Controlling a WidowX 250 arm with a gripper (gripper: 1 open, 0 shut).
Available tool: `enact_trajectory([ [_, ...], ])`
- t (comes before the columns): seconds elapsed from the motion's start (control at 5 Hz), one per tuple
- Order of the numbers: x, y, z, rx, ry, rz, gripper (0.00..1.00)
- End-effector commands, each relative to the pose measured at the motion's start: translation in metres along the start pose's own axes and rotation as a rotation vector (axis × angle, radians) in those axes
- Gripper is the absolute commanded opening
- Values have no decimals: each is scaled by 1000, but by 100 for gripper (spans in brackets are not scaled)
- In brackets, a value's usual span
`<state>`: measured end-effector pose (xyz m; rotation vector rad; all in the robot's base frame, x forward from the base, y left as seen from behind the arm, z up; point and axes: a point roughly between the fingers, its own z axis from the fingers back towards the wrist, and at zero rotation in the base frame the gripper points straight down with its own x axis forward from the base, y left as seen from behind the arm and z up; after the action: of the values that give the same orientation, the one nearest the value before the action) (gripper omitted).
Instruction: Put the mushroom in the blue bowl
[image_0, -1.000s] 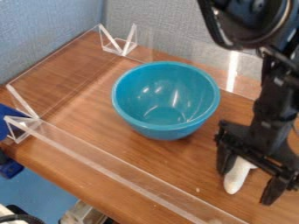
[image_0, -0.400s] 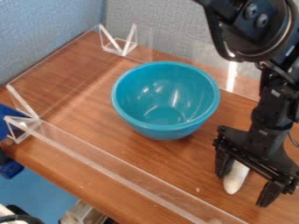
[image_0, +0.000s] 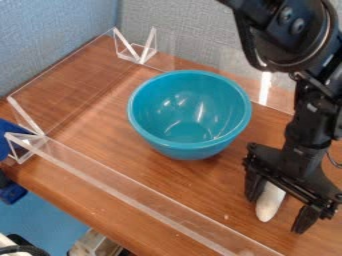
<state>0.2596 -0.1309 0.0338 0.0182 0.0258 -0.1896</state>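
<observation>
At four o'clock from the blue bowl, my gripper has barely shifted, jaws spread astride the ungrasped mushroom.

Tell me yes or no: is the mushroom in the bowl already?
No. The bowl is empty; the mushroom lies on the table to its right, between the fingers of the open gripper.

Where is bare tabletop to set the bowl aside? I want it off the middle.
Free wood lies between the blue bowl and the clear corner bracket at the back, and along the clear front wall on the left. Crowded at right: the open claw straddles the mushroom.
</observation>
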Motion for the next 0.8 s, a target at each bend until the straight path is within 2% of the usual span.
enact_trajectory([
  [0.0, 12, 3, 10, -10, -56, 17, 100],
  [0.6, 19, 6, 4, 1, -76, 22, 100],
])
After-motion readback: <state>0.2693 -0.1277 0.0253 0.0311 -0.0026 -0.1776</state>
